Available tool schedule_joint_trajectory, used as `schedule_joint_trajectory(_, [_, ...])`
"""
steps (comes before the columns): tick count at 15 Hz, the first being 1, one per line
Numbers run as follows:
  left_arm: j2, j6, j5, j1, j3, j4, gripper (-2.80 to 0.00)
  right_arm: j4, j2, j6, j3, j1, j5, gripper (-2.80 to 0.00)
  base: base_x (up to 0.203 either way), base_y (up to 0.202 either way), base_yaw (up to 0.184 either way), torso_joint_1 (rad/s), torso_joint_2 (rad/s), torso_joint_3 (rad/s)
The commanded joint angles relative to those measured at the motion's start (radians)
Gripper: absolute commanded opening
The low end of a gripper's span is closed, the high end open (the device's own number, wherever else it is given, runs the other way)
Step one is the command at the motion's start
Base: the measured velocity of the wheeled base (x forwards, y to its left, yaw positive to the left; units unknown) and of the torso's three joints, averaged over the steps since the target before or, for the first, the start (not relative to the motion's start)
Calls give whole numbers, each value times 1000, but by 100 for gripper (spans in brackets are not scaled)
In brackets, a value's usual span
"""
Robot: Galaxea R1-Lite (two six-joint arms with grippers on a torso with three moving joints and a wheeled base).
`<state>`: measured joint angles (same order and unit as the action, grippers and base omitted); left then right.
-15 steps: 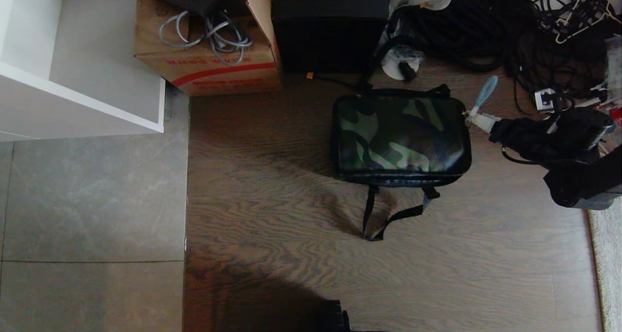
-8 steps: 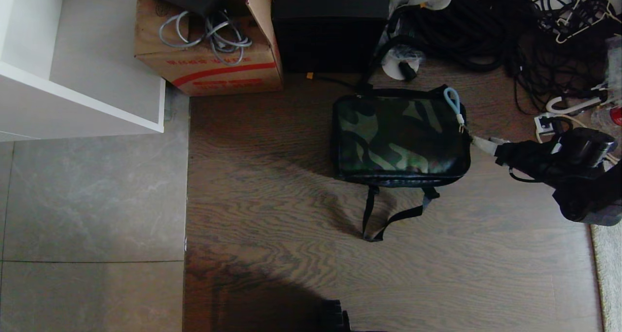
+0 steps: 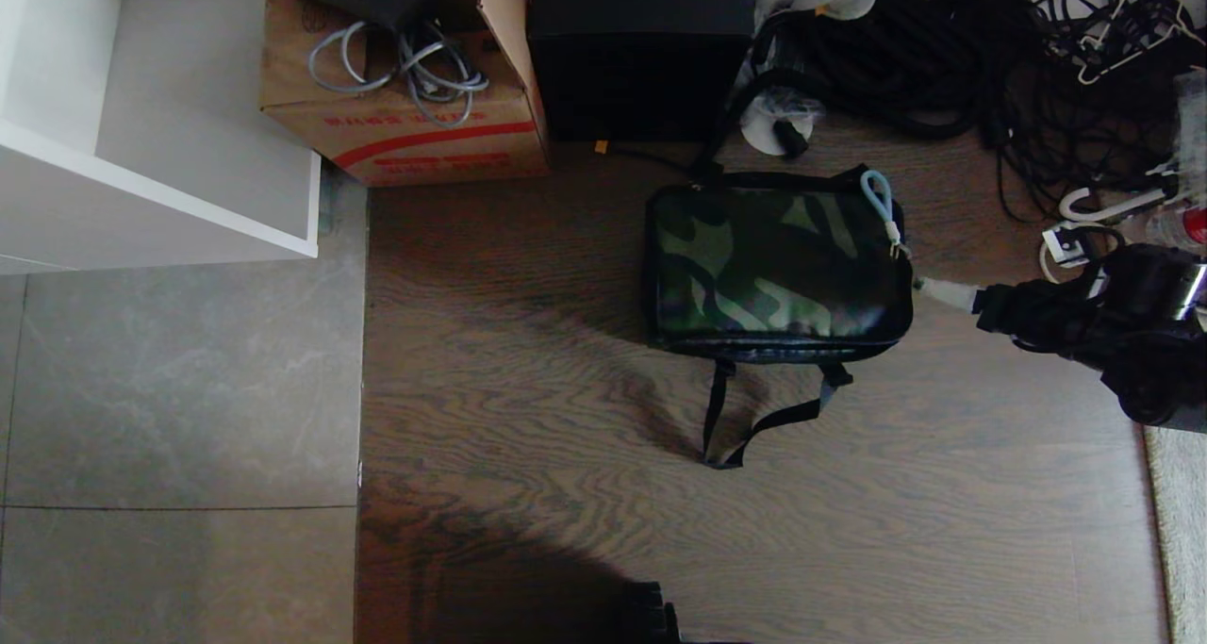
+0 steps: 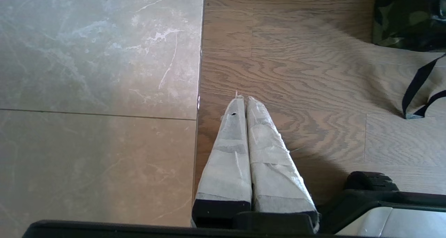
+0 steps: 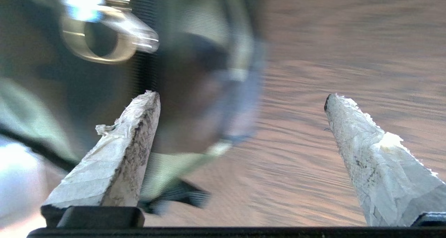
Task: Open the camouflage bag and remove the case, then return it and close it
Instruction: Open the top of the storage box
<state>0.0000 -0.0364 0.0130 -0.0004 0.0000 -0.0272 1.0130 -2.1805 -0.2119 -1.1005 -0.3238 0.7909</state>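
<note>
The camouflage bag (image 3: 778, 272) lies flat and zipped on the wooden floor, its black straps (image 3: 745, 418) trailing toward me. Its pale blue zipper loop (image 3: 879, 196) rests on the bag's far right corner. My right gripper (image 3: 926, 287) hovers just off the bag's right edge, open, with nothing between its taped fingers. In the right wrist view the right gripper (image 5: 241, 97) frames the blurred loop (image 5: 244, 84), a metal zipper ring (image 5: 101, 46) and the bag's side (image 5: 31, 102). My left gripper (image 4: 245, 98) is parked and shut above the floor. The case is in view.
Behind the bag stand a brown cardboard box (image 3: 405, 107) with grey cables and a tall black box (image 3: 641, 50). A tangle of black cables (image 3: 943, 59) and a plug strip (image 3: 1066, 243) fill the far right. A white shelf (image 3: 160, 154) is at the left, a pale rug edge (image 3: 1179, 531) at the right.
My right gripper let go of the blue loop, opened wide and drew back to the right and toward me. The loop dropped onto the bag's corner.
</note>
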Motion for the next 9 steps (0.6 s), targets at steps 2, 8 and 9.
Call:
schedule_joint_trajectory(2, [0,0,1,0,6,0,-280,23,56,-18,26,38,4,0,0,0,0,0,0,0])
schedule_joint_trajectory(8, [0,0,1,-1,6,0,-280,78,91,-98,20,124,-35,0,0,0,0,0,0,0])
schedule_joint_trajectory(9, [0,0,1,0,6,0,-280,133,89,-98,22,140,-50,0,0,0,0,0,0,0])
